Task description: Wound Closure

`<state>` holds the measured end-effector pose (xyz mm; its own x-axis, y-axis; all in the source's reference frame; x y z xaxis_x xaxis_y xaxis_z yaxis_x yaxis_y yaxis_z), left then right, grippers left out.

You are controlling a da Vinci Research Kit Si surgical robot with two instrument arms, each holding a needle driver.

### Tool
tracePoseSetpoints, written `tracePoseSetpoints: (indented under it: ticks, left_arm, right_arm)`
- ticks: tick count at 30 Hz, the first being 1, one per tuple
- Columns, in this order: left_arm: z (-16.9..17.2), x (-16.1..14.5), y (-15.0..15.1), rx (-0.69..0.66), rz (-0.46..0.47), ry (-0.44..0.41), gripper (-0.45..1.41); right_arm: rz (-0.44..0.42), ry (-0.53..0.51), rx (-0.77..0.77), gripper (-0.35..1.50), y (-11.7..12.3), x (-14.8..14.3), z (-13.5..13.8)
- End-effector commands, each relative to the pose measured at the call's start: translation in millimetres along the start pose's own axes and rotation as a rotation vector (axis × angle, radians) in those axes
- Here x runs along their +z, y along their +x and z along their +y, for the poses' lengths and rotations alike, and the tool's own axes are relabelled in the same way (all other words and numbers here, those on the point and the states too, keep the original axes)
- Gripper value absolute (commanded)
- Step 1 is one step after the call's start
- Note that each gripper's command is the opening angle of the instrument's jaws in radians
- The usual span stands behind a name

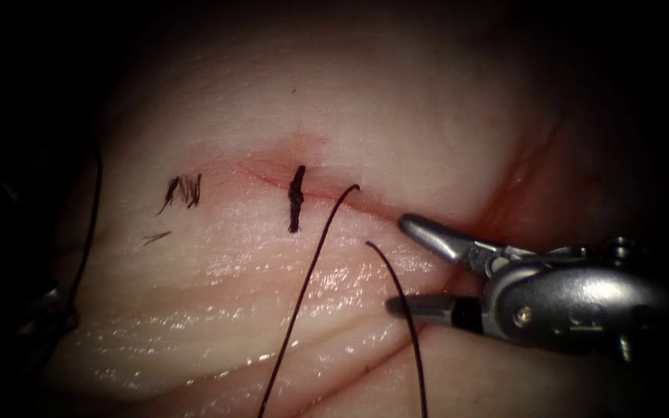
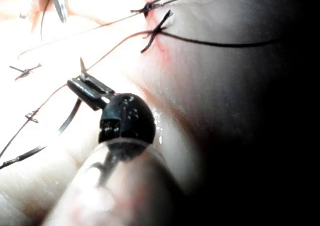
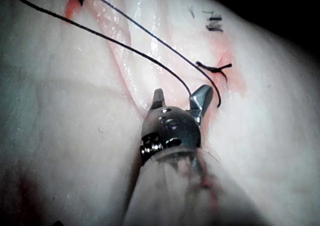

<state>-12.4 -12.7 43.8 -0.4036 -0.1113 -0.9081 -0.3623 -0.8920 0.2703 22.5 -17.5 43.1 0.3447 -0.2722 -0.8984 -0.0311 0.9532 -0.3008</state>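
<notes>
The tissue (image 1: 396, 116) carries a pink cut (image 1: 261, 172) with one dark knotted stitch (image 1: 296, 200) across it. My right tool (image 1: 400, 265) lies right of the cut, open and holding nothing. A loose thread end (image 1: 367, 244) curves down past its lower jaw, and a second strand (image 1: 327, 232) rises beside it. The right wrist view shows the same open jaws (image 3: 180, 99) below a knot (image 3: 215, 68). In the left wrist view my left tool (image 2: 74, 84) is shut on the curved needle (image 2: 70, 120) near one end, clear of the tissue. It sits dimly at the far left (image 1: 44, 310).
Short cut thread ends (image 1: 183, 190) lie left of the stitch. A thread (image 1: 90, 224) runs down the far left side toward the left tool. Red fluid stains the fold right of the cut (image 1: 512, 186). Several knots (image 2: 152, 20) show in the left wrist view.
</notes>
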Motion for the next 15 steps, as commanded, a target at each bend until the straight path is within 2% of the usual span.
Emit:
tracePoseSetpoints:
  ticks: [1,5,7,8,9,10,15]
  left_arm:
    - [0.5,0.6,-0.3,0.0,0.001,-0.001,-0.45]
    - [0.5,0.6,-0.3,-0.005,0.0,-0.004,-0.45]
    - [0.5,0.6,-0.3,-0.005,0.0,-0.004,-0.45]
    - [0.5,0.6,-0.3,-0.005,0.0,-0.004,-0.45]
    - [0.5,0.6,-0.3,-0.005,0.0,-0.004,-0.45]
    - [0.5,0.6,-0.3,-0.005,0.0,-0.004,-0.45]
    - [0.6,0.7,-0.3,-0.005,0.001,-0.004,-0.45]
  right_arm:
    - [0.005,0.001,0.004,1.33,-0.5,1.3,-0.3]
    - [0.011,0.004,0.019,1.2,-0.5,1.3,0.1]
    - [0.012,0.001,0.023,0.96,-0.5,1.2,0.4]
    - [0.013,0.002,0.023,0.64,-0.5,1.1,0.4]
    - [0.015,0.004,0.023,-0.01,-0.6,0.8,0.4]
    - [0.017,0.002,0.023,-0.35,-0.6,0.7,0.4]
    - [0.022,0.011,0.021,-0.35,-0.2,0.4,0.1]
